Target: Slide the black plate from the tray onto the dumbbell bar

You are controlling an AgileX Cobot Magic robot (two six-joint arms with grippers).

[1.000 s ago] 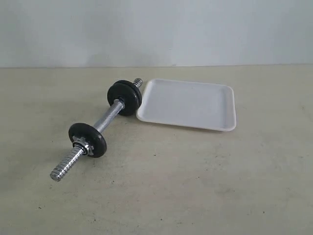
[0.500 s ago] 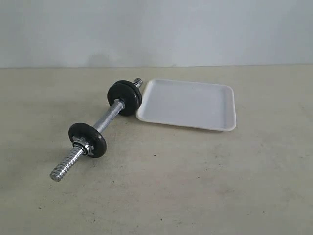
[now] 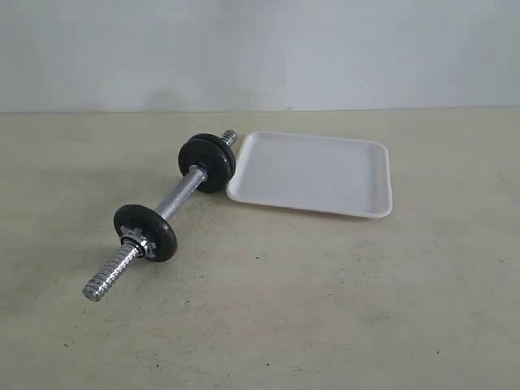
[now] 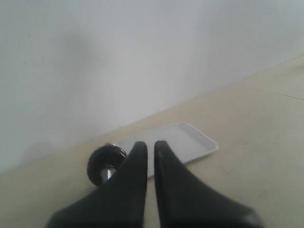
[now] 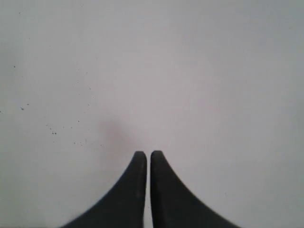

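The white tray (image 3: 313, 172) lies at the back of the table with nothing in it. Just left of it lies the chrome dumbbell bar (image 3: 180, 193). A pair of black plates (image 3: 207, 162) sits pressed together on the bar's far end, beside the tray's corner. A single black plate (image 3: 146, 231) sits near the front end, with a collar nut (image 3: 136, 241) against it. My left gripper (image 4: 150, 144) is shut and empty, held above the table facing the tray (image 4: 190, 142) and the far plates (image 4: 102, 164). My right gripper (image 5: 144, 154) is shut against a plain pale surface. Neither gripper shows in the exterior view.
The beige tabletop (image 3: 325, 292) stretches bare in front of and to the right of the tray. A pale wall (image 3: 260, 49) closes off the back edge.
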